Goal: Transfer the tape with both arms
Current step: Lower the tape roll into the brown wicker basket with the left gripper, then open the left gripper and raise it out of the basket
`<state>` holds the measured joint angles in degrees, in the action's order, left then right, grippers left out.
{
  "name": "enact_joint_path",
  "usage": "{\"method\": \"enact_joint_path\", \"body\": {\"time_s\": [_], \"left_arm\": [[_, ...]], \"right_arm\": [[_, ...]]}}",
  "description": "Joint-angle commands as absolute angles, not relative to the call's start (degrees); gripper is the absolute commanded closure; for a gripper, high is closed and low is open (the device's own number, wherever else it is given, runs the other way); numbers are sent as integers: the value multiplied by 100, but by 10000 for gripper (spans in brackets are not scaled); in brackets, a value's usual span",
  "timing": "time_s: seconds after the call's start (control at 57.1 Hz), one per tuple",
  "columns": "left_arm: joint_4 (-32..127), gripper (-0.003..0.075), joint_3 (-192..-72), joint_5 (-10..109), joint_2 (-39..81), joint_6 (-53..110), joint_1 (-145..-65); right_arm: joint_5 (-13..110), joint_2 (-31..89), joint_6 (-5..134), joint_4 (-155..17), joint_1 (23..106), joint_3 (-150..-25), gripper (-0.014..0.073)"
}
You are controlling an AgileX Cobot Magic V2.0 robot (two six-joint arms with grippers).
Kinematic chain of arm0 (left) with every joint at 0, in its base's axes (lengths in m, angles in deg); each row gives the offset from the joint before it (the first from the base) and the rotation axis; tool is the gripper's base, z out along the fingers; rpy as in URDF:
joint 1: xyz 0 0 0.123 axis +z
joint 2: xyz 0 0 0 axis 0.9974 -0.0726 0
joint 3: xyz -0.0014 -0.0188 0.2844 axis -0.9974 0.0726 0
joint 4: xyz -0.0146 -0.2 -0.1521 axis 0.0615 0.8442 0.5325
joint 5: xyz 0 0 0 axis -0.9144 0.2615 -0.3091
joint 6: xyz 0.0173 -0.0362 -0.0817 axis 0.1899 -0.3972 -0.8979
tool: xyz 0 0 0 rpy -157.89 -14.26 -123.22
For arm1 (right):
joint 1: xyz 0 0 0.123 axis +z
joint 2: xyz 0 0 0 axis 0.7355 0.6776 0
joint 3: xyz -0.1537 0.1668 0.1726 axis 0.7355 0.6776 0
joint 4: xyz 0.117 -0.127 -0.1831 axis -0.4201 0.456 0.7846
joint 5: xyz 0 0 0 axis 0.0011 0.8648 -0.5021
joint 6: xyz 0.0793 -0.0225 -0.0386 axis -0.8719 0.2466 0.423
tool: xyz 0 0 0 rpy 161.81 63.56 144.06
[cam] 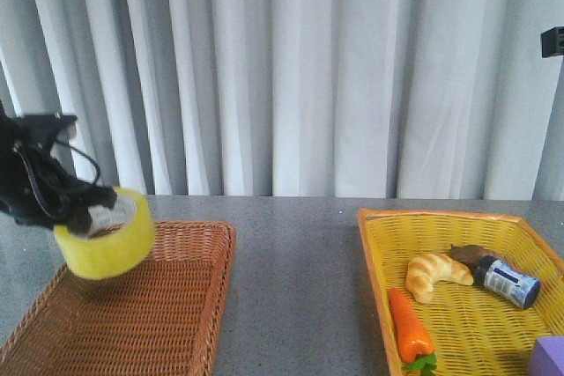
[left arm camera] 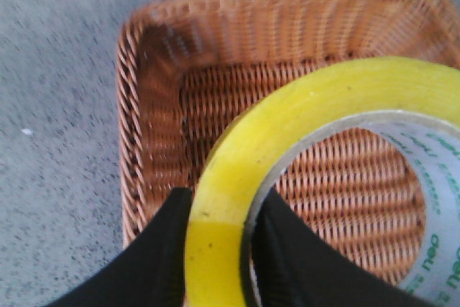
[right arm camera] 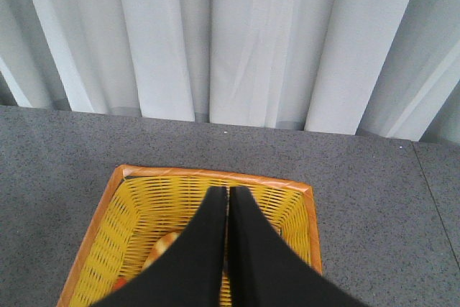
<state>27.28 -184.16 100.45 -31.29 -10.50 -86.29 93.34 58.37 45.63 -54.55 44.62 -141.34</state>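
1 tape (cam: 104, 242), core axis tilted up-left

Light is even and diffuse in my front view, brightest on the white curtain (cam: 291, 68), which is near washed out. Shadows are faint. My left wrist view is soft: the tape (left arm camera: 237, 156) and brown basket (left arm camera: 154, 127) show blur. My right wrist view is sharper; yellow basket (right arm camera: 108, 199) slightly blurred at the bottom edge.

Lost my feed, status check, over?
Left gripper shut on tape, held above brown basket. Right gripper shut, empty, over yellow basket. Nothing in the way.
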Motion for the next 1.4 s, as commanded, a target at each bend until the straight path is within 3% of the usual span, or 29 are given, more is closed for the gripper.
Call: {"method": "enact_joint_path", "body": {"time_s": [0.0, 0.315, 0.823, 1.016, 1.244, 1.384], "left_arm": [[2892, 608, -18427, 9739, -2968, -1034, -8645], [3095, 597, -18293, 9886, -3499, -1022, -8656], [3491, 514, -18236, 9720, -3958, -524, -8799], [3462, 438, -18242, 9630, -4007, -269, -8943], [3458, 290, -18242, 9643, -4013, -269, -8943], [3488, 251, -18254, 9701, -3989, -269, -8943]], "right_arm": [[8954, 5653, 4602, -5454, 4430, -14264, 601], [8948, 5653, 4602, -5454, 4430, -14264, 601], [8948, 5653, 4602, -5454, 4430, -14264, 601], [8948, 5653, 4602, -5454, 4430, -14264, 601], [8948, 5653, 4602, -5454, 4430, -14264, 601], [8948, 5653, 4602, -5454, 4430, -14264, 601]]}}
